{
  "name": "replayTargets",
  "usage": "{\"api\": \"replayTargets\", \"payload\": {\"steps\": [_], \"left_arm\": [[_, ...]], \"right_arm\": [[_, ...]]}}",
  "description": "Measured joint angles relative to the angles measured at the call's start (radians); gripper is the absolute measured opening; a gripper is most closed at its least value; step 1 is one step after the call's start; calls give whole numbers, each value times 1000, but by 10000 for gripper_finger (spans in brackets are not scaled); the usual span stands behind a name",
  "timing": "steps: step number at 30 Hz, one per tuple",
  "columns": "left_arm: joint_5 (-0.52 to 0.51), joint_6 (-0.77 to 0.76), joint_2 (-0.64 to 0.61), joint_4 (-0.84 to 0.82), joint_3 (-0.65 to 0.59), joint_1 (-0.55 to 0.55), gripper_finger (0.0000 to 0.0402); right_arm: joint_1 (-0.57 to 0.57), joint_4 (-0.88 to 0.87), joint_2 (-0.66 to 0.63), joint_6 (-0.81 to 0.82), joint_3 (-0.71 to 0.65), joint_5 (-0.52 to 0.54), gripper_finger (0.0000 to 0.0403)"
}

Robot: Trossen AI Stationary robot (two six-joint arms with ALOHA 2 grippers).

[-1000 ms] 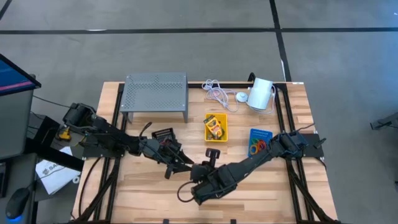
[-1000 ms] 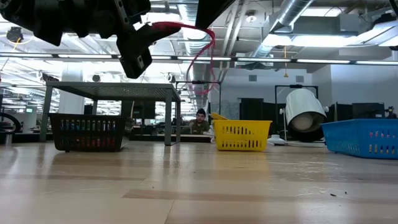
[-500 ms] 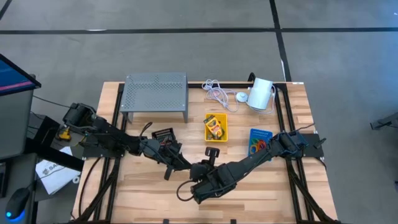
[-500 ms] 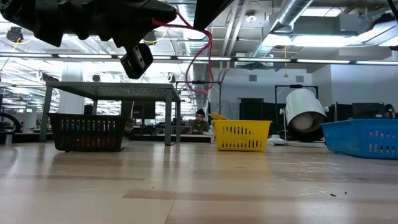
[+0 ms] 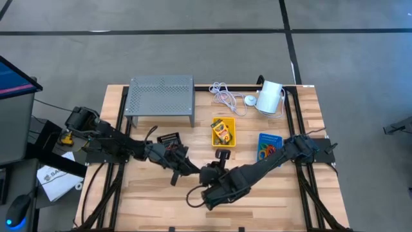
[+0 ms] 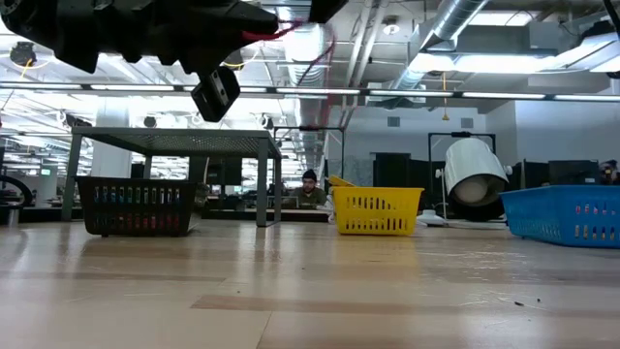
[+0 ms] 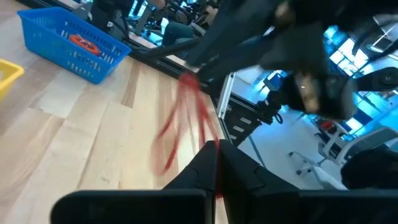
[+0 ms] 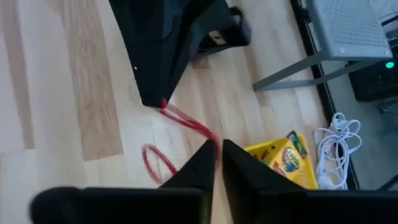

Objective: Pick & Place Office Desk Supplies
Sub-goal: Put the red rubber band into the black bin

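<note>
A thin red rubber band (image 8: 186, 122) hangs in the air above the table's middle, between my two grippers. My left gripper (image 7: 216, 152) reaches in from the table's left and is shut on one end of it. My right gripper (image 8: 219, 149) slants down from the right, close against the left one (image 5: 195, 170). Its fingers stand a narrow slit apart at the band's other end. A slack loop (image 8: 155, 163) of the band droops below. The black bin (image 5: 168, 139), the yellow bin (image 5: 223, 132) with a crayon box, and the blue bin (image 5: 268, 147) with bands stand on the table. My left gripper pinches the band near one end (image 8: 164, 107) between its two fingertips, coming almost level from the table's left. The band is clear of the table. My right gripper has the band's other end (image 8: 210, 138) at its fingertips, slanting down from the table's right. The stretch between the grippers hangs slack.
The grey perforated stand (image 5: 161, 96) sits at the back left. A white cable (image 5: 225, 96) and a white cylinder (image 5: 269, 98) lie at the back right. Bare wood (image 5: 270, 200) lies along the near side. A person (image 6: 310, 186) sits in the room beyond the table.
My left gripper has shut on the red band, which my right gripper was holding. The band's loop hung low between the arms in the low view. It still hangs there.
</note>
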Motion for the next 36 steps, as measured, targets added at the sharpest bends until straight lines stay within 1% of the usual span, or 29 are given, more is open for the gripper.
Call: {"api": "replayTargets", "payload": {"steps": [2, 6, 10, 12, 14, 17, 19, 21, 24, 26, 28, 30, 33, 36], "left_arm": [[0, 1, 0, 1, 0, 10, 1], [-11, 1, -1, 8, 0, 32, 1], [-15, 15, -32, -1, 0, 48, 1], [-24, 39, -81, -73, 0, 50, 1], [-59, 71, -161, -173, 0, 49, 0], [-144, 112, -324, -437, 1, 41, 0], [-217, 109, -433, -621, 1, 28, 0], [-252, 90, -535, -797, 1, 17, 0], [-294, 21, -632, -1000, 1, 13, 0], [-336, -26, -664, -1115, 0, 13, 0], [-370, -49, -667, -1182, 0, 14, 0], [-377, -61, -660, -1212, 0, 14, 0], [-385, -61, -637, -1203, 0, 13, 0], [-407, -51, -631, -1144, 0, 10, 0]], "right_arm": [[0, -11, -29, 0, 0, -4, 48], [-1, 2, -72, 1, 0, -55, 123], [0, 6, -97, 10, 0, -51, 195], [0, 0, -110, 36, 0, -35, 217], [1, -25, -127, 58, 0, 4, 228], [1, -92, -154, 109, 0, 29, 225], [1, -136, -176, 149, 0, 29, 215], [4, -170, -201, 173, 0, 27, 204], [15, -196, -239, 190, 0, 27, 185], [24, -196, -258, 193, 0, 28, 174], [36, -197, -271, 193, 0, 29, 165], [47, -200, -282, 200, 0, 30, 156], [59, -215, -283, 204, 0, 36, 145], [65, -249, -282, 234, 0, 57, 136]]}}
